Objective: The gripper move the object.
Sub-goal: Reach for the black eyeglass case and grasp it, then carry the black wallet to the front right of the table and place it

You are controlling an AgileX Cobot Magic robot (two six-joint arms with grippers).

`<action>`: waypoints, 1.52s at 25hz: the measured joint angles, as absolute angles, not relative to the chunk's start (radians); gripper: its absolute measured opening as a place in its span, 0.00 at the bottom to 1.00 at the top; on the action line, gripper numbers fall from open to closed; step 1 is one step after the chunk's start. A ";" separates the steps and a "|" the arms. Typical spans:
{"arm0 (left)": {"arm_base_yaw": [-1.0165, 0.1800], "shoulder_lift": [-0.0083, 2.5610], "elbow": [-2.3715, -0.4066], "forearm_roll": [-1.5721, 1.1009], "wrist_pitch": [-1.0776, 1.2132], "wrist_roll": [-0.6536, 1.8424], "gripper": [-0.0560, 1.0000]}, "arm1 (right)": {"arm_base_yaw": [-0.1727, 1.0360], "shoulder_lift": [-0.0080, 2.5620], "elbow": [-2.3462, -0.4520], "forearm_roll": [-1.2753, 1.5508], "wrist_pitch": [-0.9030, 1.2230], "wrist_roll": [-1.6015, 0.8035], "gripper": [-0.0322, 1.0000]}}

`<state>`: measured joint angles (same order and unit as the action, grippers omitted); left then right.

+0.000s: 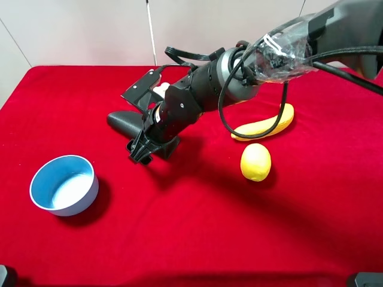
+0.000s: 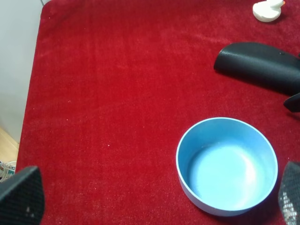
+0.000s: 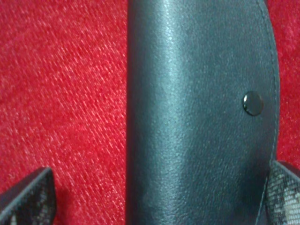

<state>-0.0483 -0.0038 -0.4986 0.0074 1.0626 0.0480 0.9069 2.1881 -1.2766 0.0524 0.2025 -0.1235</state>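
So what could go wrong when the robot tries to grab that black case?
The open right gripper sits off-centre over the black case: one finger is at its curved edge, the other well off on the red cloth. Closing may shove or twist the case rather than pinch it. The white duck nearby could also get knocked.

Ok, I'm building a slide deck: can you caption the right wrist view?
Right gripper, jaws open, one finger either side of the black snap-button pouch lying on the red cloth.
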 joint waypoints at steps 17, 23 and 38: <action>-0.048 -0.004 -0.499 0.007 1.063 0.048 0.99 | 0.907 2.189 -1.277 0.052 0.200 -0.123 0.70; -0.048 -0.004 -0.499 0.007 1.063 0.048 0.99 | 0.907 2.189 -1.277 0.048 0.200 -0.123 0.49; -0.048 -0.004 -0.499 0.007 1.063 0.048 0.99 | 0.907 2.188 -1.279 0.047 0.216 -0.123 0.40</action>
<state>-0.0483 -0.0038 -0.4986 0.0074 1.0626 0.0480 0.9069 2.1882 -1.2795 0.0474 0.2164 -0.1235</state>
